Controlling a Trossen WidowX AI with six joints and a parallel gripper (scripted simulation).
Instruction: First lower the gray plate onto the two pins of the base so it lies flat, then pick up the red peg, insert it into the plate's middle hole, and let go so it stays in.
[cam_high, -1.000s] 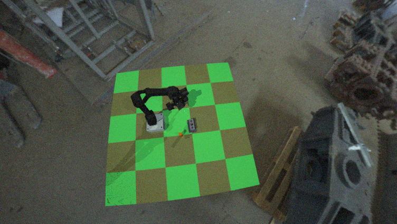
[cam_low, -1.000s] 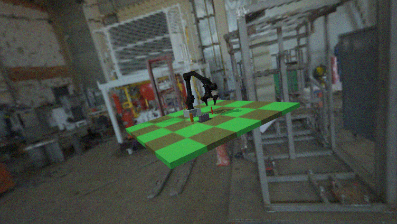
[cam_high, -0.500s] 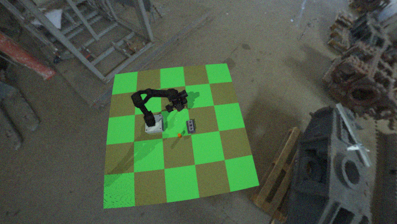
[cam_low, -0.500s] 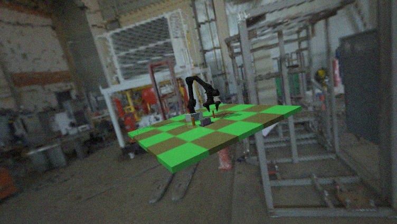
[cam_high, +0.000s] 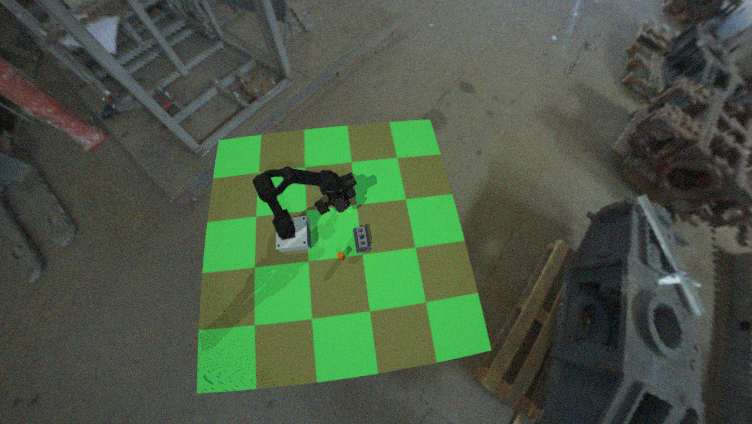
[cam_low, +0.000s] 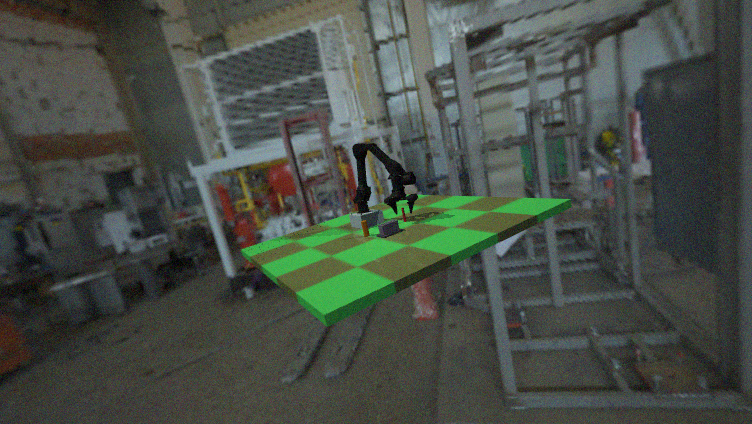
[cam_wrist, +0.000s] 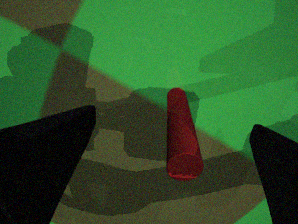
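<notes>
The gray plate (cam_high: 365, 240) lies on the base (cam_low: 389, 229) in the middle of the board, and together they look like one low block. Three dark spots in a row show on the plate's top; the two pins cannot be made out clearly. The red peg (cam_low: 404, 215) (cam_wrist: 182, 132) stands upright on the board, apart from the block. In the top view the peg is hidden under the arm. My gripper (cam_high: 332, 208) (cam_low: 403, 211) (cam_wrist: 177, 123) is open above the peg. In the wrist view the peg shows between the two fingers, a little nearer the right one, touching neither.
An orange peg (cam_high: 340, 255) (cam_low: 364, 228) stands upright close beside the block, on the side toward the arm's mount. The arm's light gray mount (cam_high: 301, 242) (cam_low: 359, 220) sits on the green and brown checkered board (cam_high: 342, 347) (cam_low: 363, 287).
</notes>
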